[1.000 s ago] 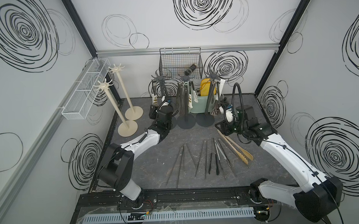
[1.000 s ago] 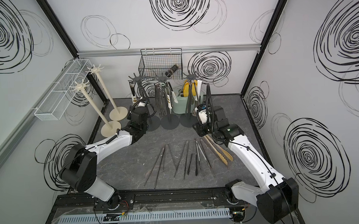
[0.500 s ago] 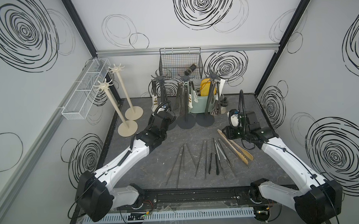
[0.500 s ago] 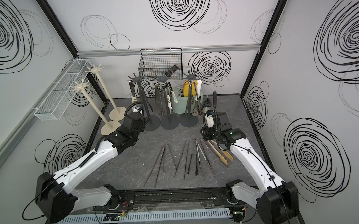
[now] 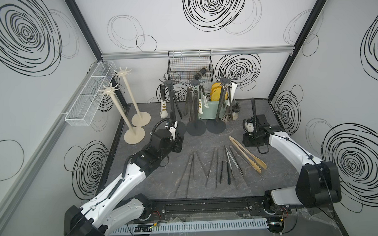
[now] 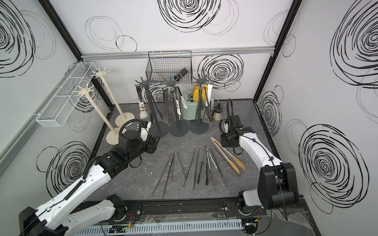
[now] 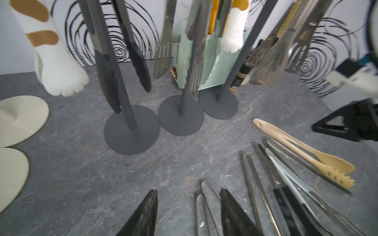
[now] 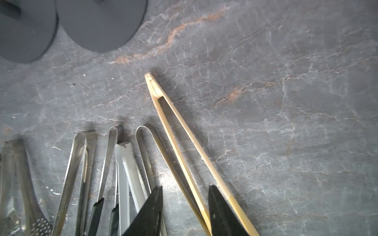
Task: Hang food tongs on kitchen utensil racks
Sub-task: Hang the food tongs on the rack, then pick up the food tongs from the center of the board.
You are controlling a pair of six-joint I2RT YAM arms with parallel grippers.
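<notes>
You have: slab [image 5: 206,141], grey marble, walled on 3 sides; dark racks [image 5: 196,129] at 12 o'clock with hung tongs [image 5: 163,107]; cream racks [image 5: 134,135] at 10 o'clock; loose tongs [image 5: 259,163] fanned toward 6 o'clock; open floor at 4 o'clock; left gripper [image 7: 188,191] and right gripper [image 8: 185,187] parted, empty.

In my left wrist view, my left end effector [image 7: 189,214] was cut off by the frame edge, with only two dark fingertips [image 7: 147,212] showing. The hanging cream-headed tongs [image 7: 59,67] and the dark grey racks [image 7: 131,130] lost their upper ends past the edge. In my right wrist view, the wooden tongs [image 8: 154,92] ran out of frame behind my right end effector [image 8: 185,204]; I could not tell whether it touched them. In a top view, the dark object [image 5: 200,71] in the black wire basket [image 5: 175,65] was too small to name.
</notes>
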